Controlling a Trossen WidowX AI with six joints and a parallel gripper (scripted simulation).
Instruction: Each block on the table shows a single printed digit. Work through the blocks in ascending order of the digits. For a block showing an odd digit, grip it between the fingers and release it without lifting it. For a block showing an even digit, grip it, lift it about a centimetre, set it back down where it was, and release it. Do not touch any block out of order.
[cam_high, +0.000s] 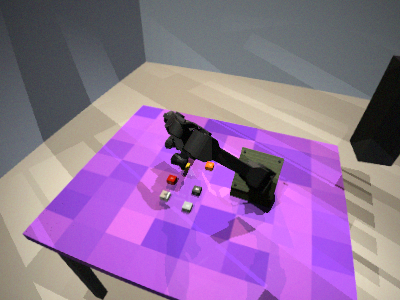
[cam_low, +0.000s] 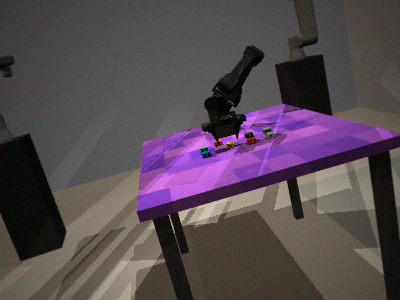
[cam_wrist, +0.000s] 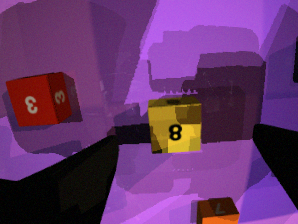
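Wrist view shows the yellow block (cam_wrist: 174, 132) with an 8 on it, sitting on the purple table (cam_wrist: 220, 16) just ahead, between the two dark fingers. The gripper (cam_low: 224, 134) is wide open and holds nothing.

An orange block (cam_wrist: 217, 219) with a 7 sits very near the yellow one, closer to the camera. A red block (cam_wrist: 36, 102) with a 3 is off to the left. The blocks are packed close, so a finger coming down could bump the orange block, and that would be a touch out of turn. If the fingers close off-center, the yellow block could twist or slide away. Since 8 is even, I think it needs a small lift, and a weak pinch could let it drop crooked.

All the blocks are small cubes with flat, smooth sides and sharp corners. The table top looks flat and a bit shiny, with light and dark purple patches.
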